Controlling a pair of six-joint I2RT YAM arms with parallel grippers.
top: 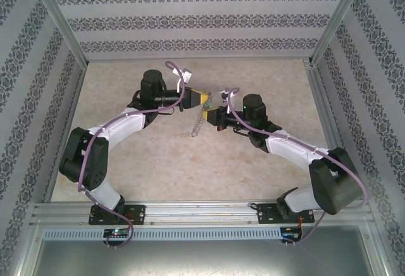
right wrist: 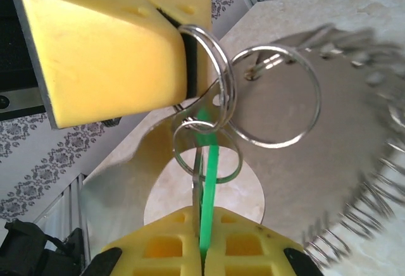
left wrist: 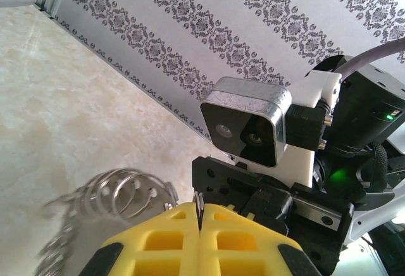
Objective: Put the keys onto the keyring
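Note:
My left gripper (left wrist: 199,207) is shut on a thin loop of the keyring (left wrist: 130,190), whose silvery loops hang blurred to its left. In the right wrist view its yellow fingers (right wrist: 107,42) pinch the keyring (right wrist: 212,54) at the top. A small loop (right wrist: 205,146) and a larger loop (right wrist: 272,95) dangle below them. My right gripper (right wrist: 204,219) is shut on the green key (right wrist: 209,175), seen edge-on with a silvery strip beside it. The key's upper end reaches into the small loop. From above, the left gripper (top: 202,99) and right gripper (top: 214,112) meet over mid-table, and the keyring (top: 197,125) hangs below them.
A fringe of grey coiled bits (right wrist: 354,225) blurs at the lower right of the right wrist view. The right arm's wrist camera (left wrist: 250,121) sits close in front of the left fingers. Patterned walls (top: 190,16) enclose the beige table (top: 177,168).

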